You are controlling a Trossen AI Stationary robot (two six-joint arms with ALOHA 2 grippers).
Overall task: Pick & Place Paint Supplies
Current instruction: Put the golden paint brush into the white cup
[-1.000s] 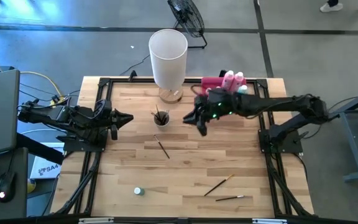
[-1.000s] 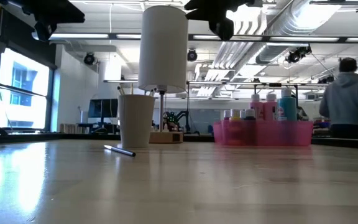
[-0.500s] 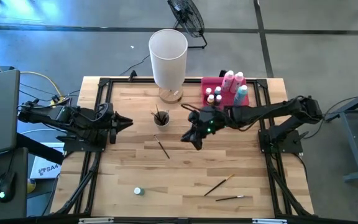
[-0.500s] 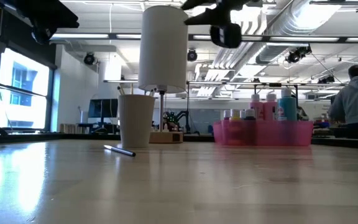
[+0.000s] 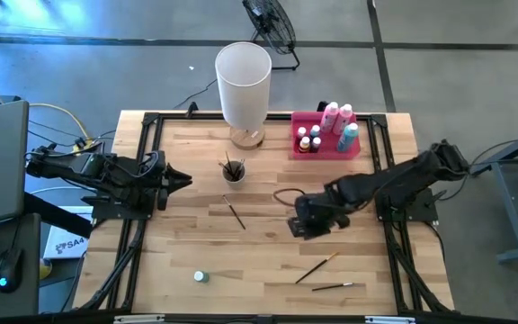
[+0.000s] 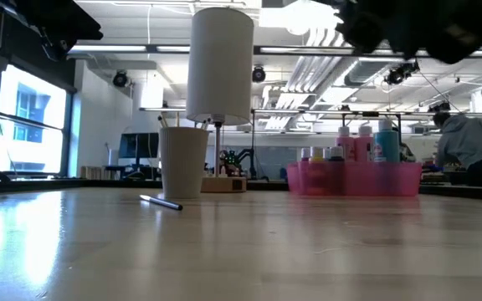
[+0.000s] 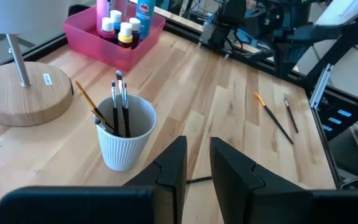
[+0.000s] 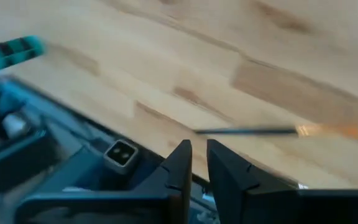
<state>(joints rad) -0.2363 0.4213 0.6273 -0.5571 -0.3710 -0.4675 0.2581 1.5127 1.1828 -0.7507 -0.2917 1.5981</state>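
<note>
Taking the small white ribbed cup of brushes as landmark: directly behind it stands the tall white cylinder lamp on its round wooden base, blocking any approach from the far side. To its far right the pink rectangular tray of bottles fills that corner. Just in front of the cup lies one dark paintbrush. The right gripper hangs over the boards to the cup's near right. Bare wood lies open to the cup's left.
</note>
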